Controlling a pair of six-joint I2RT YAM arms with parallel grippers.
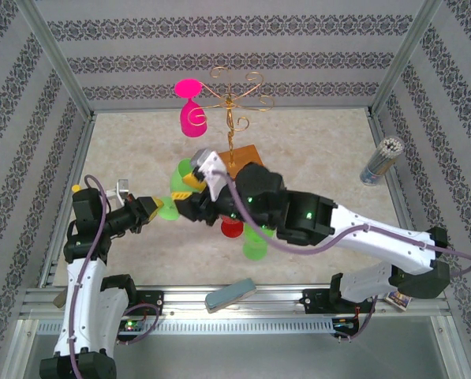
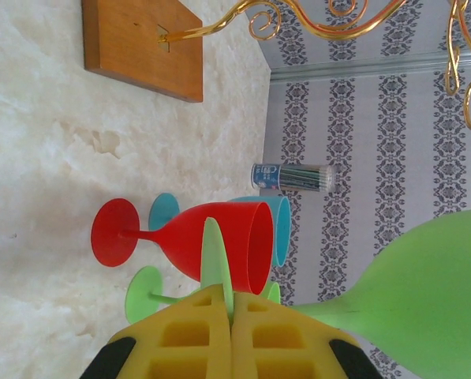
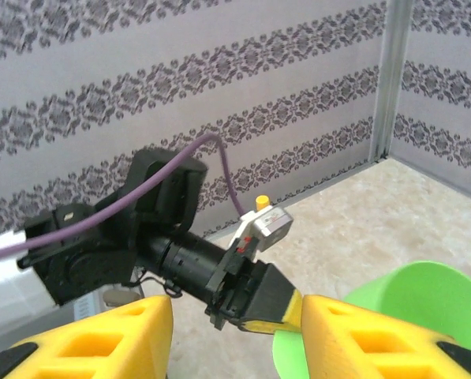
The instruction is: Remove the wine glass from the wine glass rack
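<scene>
1. At the lower centre of the top view, a red glass [image 2: 196, 241] and a second green glass [image 1: 253, 249] stand upright on the table [image 1: 314, 142], partly under the right arm. In the left wrist view a blue glass [image 2: 278, 229] stands just behind the red one.
2. At the left centre of the top view, the left gripper [image 2: 231, 308] has its yellow fingers pressed together on the thin foot of the green wine glass [image 2: 424, 292]. The glass is upright, and its bowl fills the lower right of the left wrist view, well clear of the rack.
3. The right gripper [image 3: 237, 324] faces the left one with its jaws spread. The green bowl sits just beside its finger at the lower right of the right wrist view, and no pad can be seen touching the glass.
4. Farther back stands the wine glass rack [image 1: 235, 99], its wooden base [image 2: 140, 47] on the table. A pink glass [image 1: 192, 117] hangs by its foot from a scroll arm at the upper centre of the top view.
5. Judged from this, the green glass is already off the rack and the step in hand looks like a handover or a set-down. The next move calls for closing the right gripper on the glass, letting go with the left and lowering it onto bare table without knocking the standing glasses. The pink glass would be next.
</scene>
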